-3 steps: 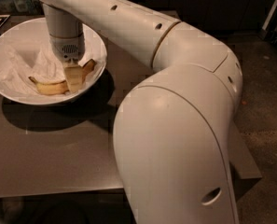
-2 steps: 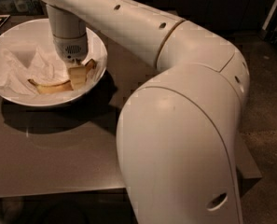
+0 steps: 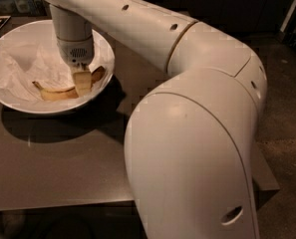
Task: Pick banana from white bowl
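Observation:
The white bowl [image 3: 8, 101] stands at the back left of a dark table, lined with crumpled white paper [image 3: 25, 68]. The banana [image 3: 55, 92], yellow with brown bruising, lies in the bowl's near right part, with its dark end [image 3: 98, 73] towards the right rim. My gripper [image 3: 81, 86] hangs straight down from the white arm into the bowl. It is down on the banana's right half and covers part of it. The banana rests on the paper.
The dark table [image 3: 63, 163] reaches to a front edge at the bottom and a right edge near the floor. My large white arm and its elbow [image 3: 197, 148] fill the right half of the view. Dark objects stand behind the bowl at the top left.
The gripper has shifted slightly right and closed. The bowl and the banana have kept their places.

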